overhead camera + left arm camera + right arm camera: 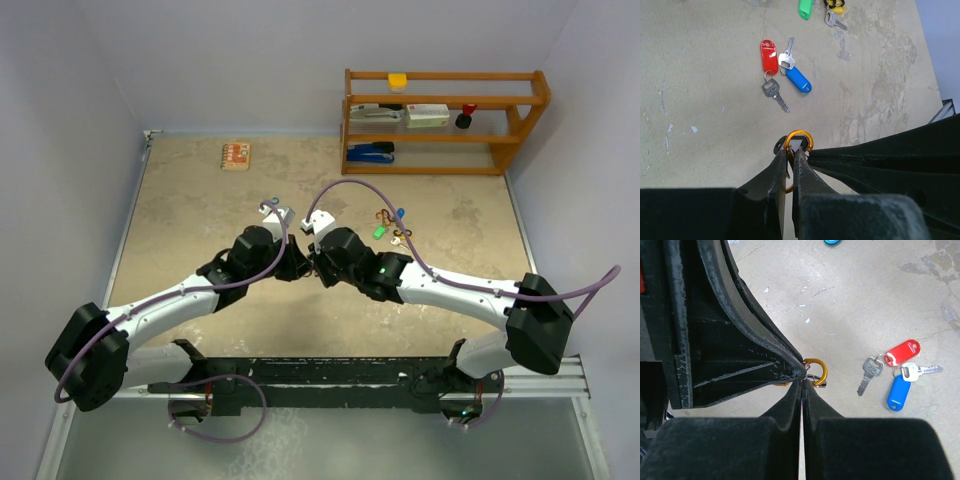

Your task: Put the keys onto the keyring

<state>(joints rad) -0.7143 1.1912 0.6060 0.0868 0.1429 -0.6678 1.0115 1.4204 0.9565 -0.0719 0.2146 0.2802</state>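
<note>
An orange keyring (800, 135) is pinched between the fingertips of my left gripper (790, 150), which is shut on it well above the table. My right gripper (803, 381) is shut tip to tip against the same ring (818, 371), on a small silver key piece at it. A black key head (778, 146) shows beside the ring. In the top view both grippers (303, 262) (316, 265) meet mid-table. Loose keys lie beyond: red-tagged (769, 56), blue-tagged (799, 79), green-tagged (805, 8) and yellow-tagged (837, 7). The cluster also shows in the top view (386, 226).
A wooden shelf (445, 120) with a stapler and small items stands at the back right against the wall. A small orange notebook (235, 156) lies at the back left. Walls close in the table on three sides.
</note>
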